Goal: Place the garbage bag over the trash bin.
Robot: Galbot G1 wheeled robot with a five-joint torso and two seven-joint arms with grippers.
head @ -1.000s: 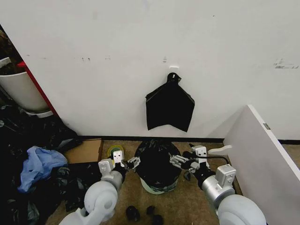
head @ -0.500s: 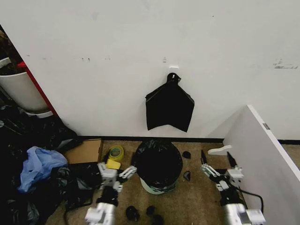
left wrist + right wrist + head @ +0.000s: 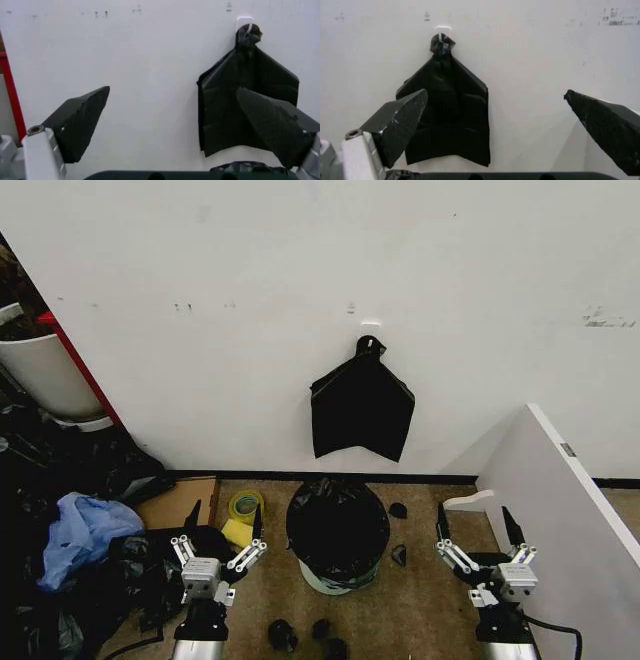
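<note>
Looking left to right, your left gripper [image 3: 222,530] hangs spread wide, empty, beside the trash bin [image 3: 337,578]. The garbage bag [image 3: 338,522] lines the bin, draped over its rim. Your right gripper [image 3: 479,530] is likewise agape, holding nothing.

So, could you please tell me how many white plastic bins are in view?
2: the round white plastic bucket on the floor, black bag-lined, between both grippers; the larger red-edged white tub at far left. Clutter may hide others.

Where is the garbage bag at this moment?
In the head view the garbage bag is over the trash bin on the floor by the wall, below the hanging black bag, between both open grippers.
</note>
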